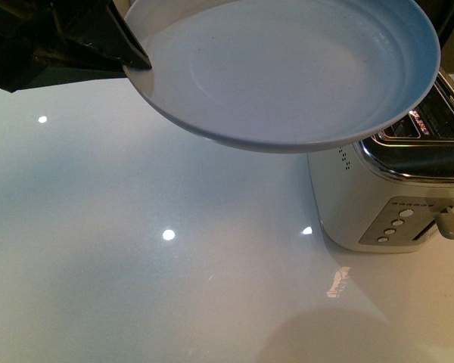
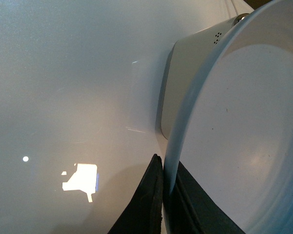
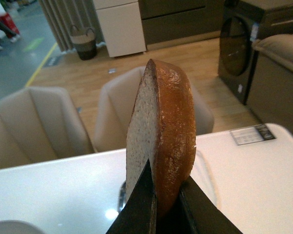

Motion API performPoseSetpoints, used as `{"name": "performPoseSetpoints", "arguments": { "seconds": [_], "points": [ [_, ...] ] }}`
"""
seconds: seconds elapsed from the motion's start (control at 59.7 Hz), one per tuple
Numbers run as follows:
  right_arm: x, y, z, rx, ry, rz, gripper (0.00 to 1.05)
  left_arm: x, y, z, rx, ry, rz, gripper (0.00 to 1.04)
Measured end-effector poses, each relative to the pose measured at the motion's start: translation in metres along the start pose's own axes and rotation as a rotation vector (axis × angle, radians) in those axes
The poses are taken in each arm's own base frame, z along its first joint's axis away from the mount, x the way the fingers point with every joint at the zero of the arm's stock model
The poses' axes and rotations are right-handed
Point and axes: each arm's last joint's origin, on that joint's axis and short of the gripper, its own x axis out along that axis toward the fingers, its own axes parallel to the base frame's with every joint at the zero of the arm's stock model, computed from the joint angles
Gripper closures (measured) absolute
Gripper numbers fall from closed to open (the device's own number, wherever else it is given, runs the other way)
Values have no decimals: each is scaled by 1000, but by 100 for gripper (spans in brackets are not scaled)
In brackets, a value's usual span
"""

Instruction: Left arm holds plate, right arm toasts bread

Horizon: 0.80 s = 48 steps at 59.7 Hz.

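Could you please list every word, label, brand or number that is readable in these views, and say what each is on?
No text is clear enough to quote.
Red lettering on top of the cream and chrome toaster: blurred, unreadable.
Marks beside the round buttons on its front panel: too small.
Printed card on the white table: too small.
Pale blue-grey round plate and brown bread slice: no text.
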Motion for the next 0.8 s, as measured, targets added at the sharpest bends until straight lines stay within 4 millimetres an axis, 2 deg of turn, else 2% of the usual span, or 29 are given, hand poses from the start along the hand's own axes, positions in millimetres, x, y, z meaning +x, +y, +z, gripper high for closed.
{"name": "performPoseSetpoints", "arguments": {
  "seconds": [0.151,0.402,0.804],
  "points": [
    [17,11,-34,-169,64,-9,101,0,0,0,0,0,0,102],
    [34,24,-77,-261,166,-13,101,0,0,0,0,0,0,102],
    [53,32,-112,-303,248,-18,101,0,0,0,0,0,0,102]
  ]
}}
